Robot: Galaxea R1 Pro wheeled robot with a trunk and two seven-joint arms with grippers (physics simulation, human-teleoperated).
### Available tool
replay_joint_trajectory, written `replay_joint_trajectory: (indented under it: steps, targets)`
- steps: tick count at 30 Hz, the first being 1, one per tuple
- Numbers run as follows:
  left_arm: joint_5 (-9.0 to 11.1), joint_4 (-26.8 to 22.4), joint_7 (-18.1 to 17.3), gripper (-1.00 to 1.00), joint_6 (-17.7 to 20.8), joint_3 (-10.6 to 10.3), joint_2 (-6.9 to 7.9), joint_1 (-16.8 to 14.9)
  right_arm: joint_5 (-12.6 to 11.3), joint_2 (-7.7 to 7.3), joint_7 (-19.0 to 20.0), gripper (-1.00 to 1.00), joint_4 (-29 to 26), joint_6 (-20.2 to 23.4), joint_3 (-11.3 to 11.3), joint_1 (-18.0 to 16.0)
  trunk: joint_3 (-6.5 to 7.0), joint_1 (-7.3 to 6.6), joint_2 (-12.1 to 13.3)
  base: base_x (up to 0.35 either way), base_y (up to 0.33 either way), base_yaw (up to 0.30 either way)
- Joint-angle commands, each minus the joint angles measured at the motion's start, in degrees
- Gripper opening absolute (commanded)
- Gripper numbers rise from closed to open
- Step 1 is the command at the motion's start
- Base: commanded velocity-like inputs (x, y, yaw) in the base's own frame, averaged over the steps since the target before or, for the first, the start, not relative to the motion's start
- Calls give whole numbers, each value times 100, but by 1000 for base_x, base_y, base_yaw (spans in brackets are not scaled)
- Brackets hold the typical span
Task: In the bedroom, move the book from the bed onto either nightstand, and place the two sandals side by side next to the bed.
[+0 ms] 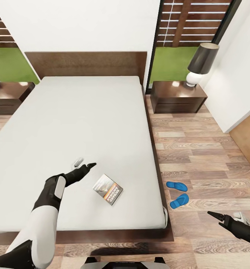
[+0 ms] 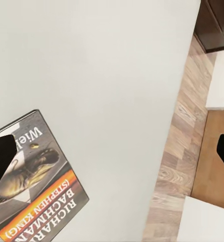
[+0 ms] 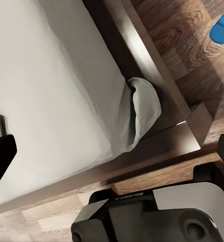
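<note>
White mattress of the bed (image 1: 84,123) carries the book (image 1: 108,189) flat, just beside and below the left gripper (image 1: 85,164), whose fingers stand apart. A thin paperback on soft bedding may slide or get pushed down instead of being pinched.

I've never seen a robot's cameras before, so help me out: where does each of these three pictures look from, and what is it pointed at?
Head view: from the robot's head, down over the bed, book, sandals and both arms.
Left wrist view: from the left arm, down on the book and mattress; a dark fingertip shows.
Right wrist view: from the right arm, at the bed's corner, the robot's base and one sandal.
Head and left wrist views share the book.
</note>
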Motion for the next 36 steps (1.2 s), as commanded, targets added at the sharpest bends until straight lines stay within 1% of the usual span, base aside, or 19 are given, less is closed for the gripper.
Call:
replay_joint_trajectory:
  steps: [1,8,14,17,21,36]
  targets:
    - [27,-5,-12,100,41,15,-9,-5,-21,0,7,100,1,38,-10,-3,-7,2,-7,0,0,0]
    - [43,-7,-4,100,35,-108,5,-7,-26,0,7,100,1,38,-10,-3,-7,2,-7,0,0,0]
    - [38,-20,-3,100,29,-117,20,-7,-28,0,7,100,1,38,-10,-3,-7,2,-7,0,0,0]
    - [38,-130,-3,100,30,-118,21,-6,-29,0,12,100,1,38,-10,-3,-7,2,-7,0,0,0]
    - [43,-269,-3,100,34,-118,21,-9,-30,0,10,100,1,38,-10,-3,-78,90,-168,0,0,0]
    - [57,-293,-9,100,37,-118,-3,-11,-27,0,7,100,1,38,-10,-3,-348,420,-769,0,0,0]
